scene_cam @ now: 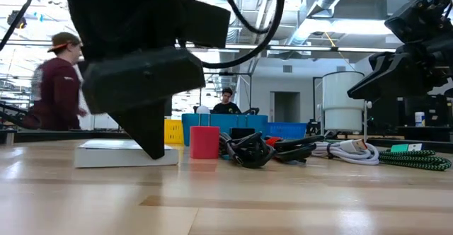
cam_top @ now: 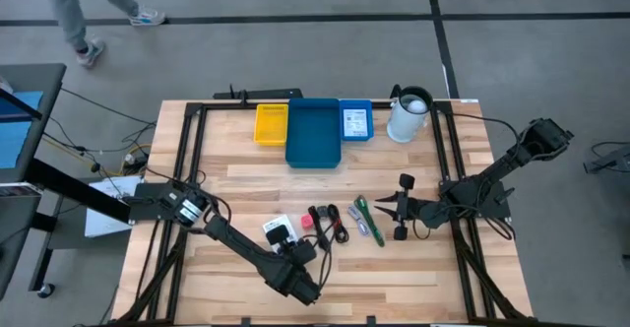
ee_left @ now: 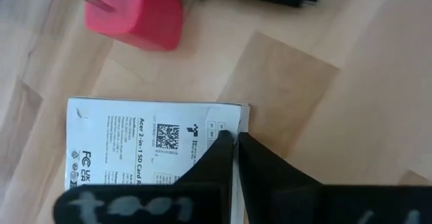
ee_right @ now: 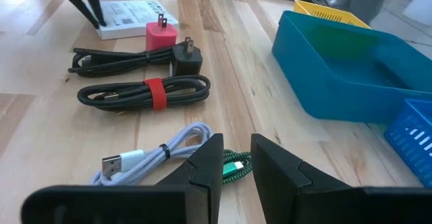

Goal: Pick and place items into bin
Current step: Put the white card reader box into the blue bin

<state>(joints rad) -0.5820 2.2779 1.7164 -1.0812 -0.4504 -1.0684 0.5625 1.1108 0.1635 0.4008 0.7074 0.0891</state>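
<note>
Your left gripper [ee_left: 235, 137] fingers shut at the white packet's [ee_left: 142, 140] edge — pink cube [ee_left: 138, 15] just beside, right gripper [ee_right: 236, 153] fingers narrowly parted — grasping nothing, above the cables [ee_right: 138, 92].

From the wrist of the left arm, its dark fingers [ee_left: 233, 150] cover one corner of the white packet [ee_left: 142, 143], whose far end lies within the picture. Down at tabletop level that arm's bulk blocks much of the room. From above, the pink cube [cam_top: 306, 223] is too small to make out its prongs.
</note>
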